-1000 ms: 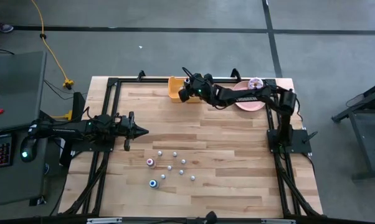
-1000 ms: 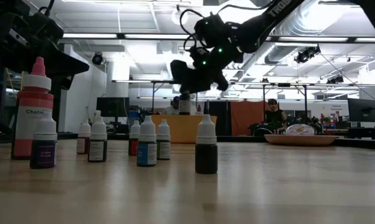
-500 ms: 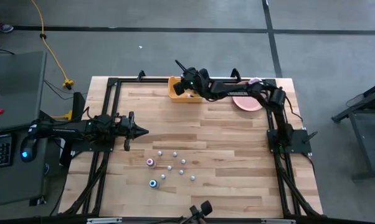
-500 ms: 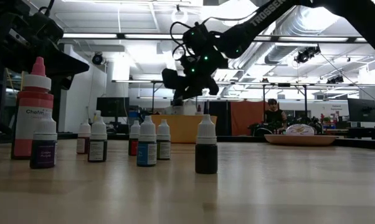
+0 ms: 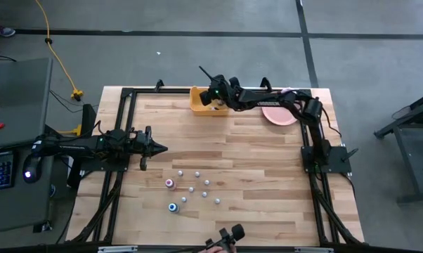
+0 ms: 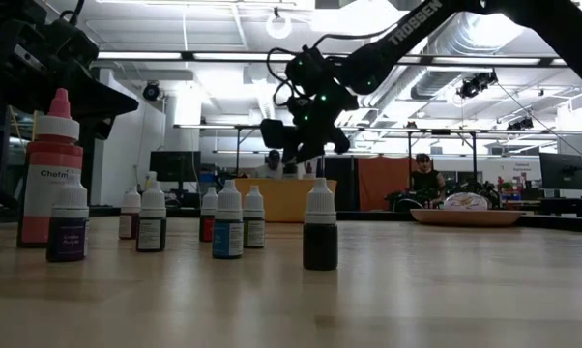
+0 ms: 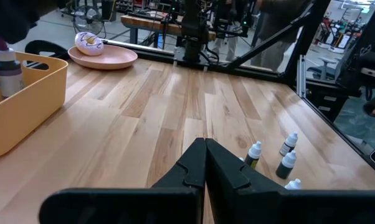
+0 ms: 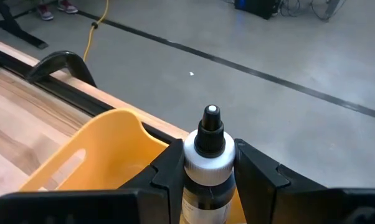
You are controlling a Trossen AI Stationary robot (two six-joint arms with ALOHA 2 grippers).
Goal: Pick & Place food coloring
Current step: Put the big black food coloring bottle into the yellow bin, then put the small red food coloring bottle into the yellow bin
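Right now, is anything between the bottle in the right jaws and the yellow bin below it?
Nothing visible. The right gripper holds the food coloring bottle directly over the yellow bin, whose near part shows open.

The right gripper (image 5: 213,95), clamping a bottle (image 8: 207,163), has moved over the yellow bin (image 5: 200,103).

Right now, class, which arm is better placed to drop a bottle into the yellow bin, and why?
Right. The right end effector already grips a bottle above the yellow bin; the left end effector is shut, far from it.

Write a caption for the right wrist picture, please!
Right gripper holds a bottle over the yellow bin.
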